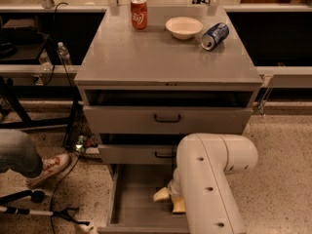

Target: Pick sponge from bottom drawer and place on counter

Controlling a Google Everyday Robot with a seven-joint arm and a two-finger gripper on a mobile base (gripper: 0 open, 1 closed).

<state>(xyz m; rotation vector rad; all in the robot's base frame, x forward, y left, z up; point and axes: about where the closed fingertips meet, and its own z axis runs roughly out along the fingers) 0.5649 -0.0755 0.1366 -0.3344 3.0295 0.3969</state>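
The bottom drawer (pixel 131 204) is pulled open below the two black-handled drawers. My white arm (pixel 209 179) reaches down into it from the right. My gripper (pixel 169 200) is low inside the drawer near its middle, showing as cream-yellow shapes at the arm's end. I cannot tell the sponge apart from the gripper there; the arm hides that part of the drawer floor. The grey counter (pixel 165 57) is the cabinet's flat top.
On the counter stand a red soda can (pixel 139 13), a white bowl (pixel 184 27) and a blue can (pixel 214 35) lying on its side. The top drawer (pixel 165 118) is slightly open. A person's leg and shoe (pixel 46 165) are at the left, with cables on the floor.
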